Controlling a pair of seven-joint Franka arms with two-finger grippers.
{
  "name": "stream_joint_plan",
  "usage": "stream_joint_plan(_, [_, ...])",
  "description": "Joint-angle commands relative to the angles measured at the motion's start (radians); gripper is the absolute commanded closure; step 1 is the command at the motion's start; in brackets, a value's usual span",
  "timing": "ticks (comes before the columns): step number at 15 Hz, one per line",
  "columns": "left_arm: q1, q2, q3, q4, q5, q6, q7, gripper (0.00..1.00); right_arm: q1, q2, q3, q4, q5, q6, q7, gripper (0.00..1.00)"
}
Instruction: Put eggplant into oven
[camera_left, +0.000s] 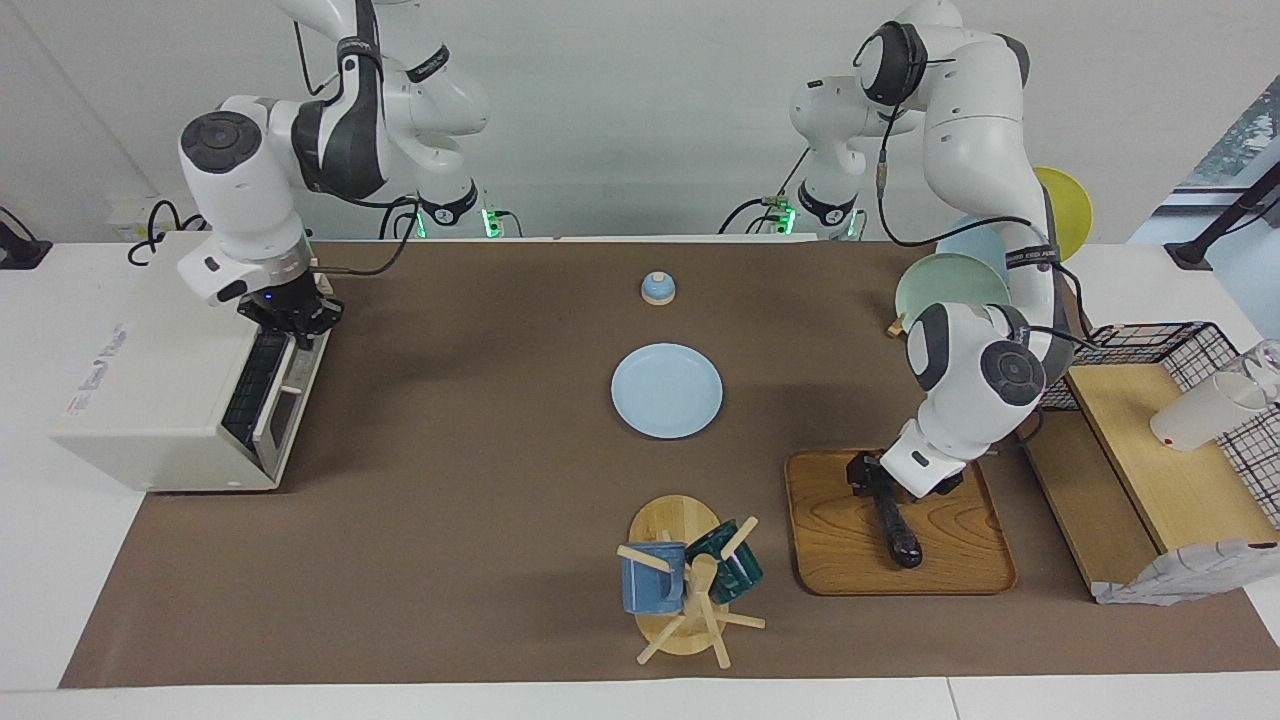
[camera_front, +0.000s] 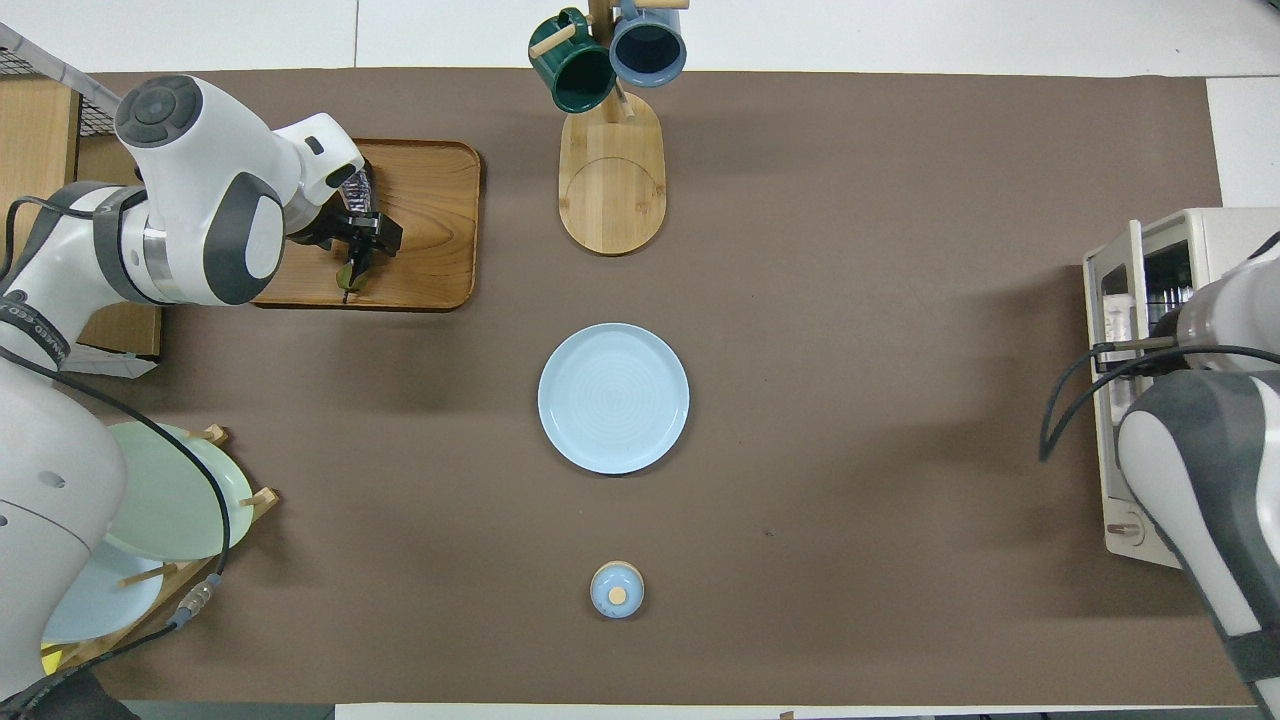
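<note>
We found the long, glossy dark purple eggplant (camera_left: 893, 522) lying on the rounded wooden tray (camera_left: 840, 560) toward the left arm's end of the bench. The left gripper (camera_left: 872, 482) was down at its stem end, jaws still mostly open but closing on it. The boxy off-white toaster oven (camera_left: 160, 390) sat at the right arm's end, its glass door (camera_left: 272, 395) partly dropped open. The right gripper (camera_left: 292, 318) was at the door's upper edge; we could not tell how its jaws stood. A round pale-blue plate (camera_left: 666, 390) lay mid-bench.
</note>
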Motion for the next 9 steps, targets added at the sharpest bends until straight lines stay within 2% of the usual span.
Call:
stream_joint_plan(1, [-0.004,-0.024,0.007,-0.029,0.019,0.020,0.014,0.77,-0.017,0.076,-0.004,-0.031,0.025,0.141,0.002,1.00])
stream_joint_plan(2, [-0.004,-0.024,0.007,-0.028,0.019,0.019,0.019,0.91,-0.018,0.095,-0.004,-0.031,0.034,0.170,0.001,1.00])
stream_joint_plan(3, [-0.004,-0.024,0.007,-0.026,0.019,0.015,0.021,1.00,-0.018,0.112,-0.004,-0.034,0.040,0.198,0.001,1.00])
stream_joint_plan(6, [-0.006,-0.028,0.006,-0.006,0.017,-0.021,0.018,1.00,-0.017,0.126,-0.001,-0.064,0.045,0.288,0.002,1.00])
stream_joint_plan(9, [-0.013,-0.118,0.000,-0.021,0.003,-0.101,0.010,1.00,-0.017,0.197,0.001,-0.064,0.077,0.345,0.009,1.00])
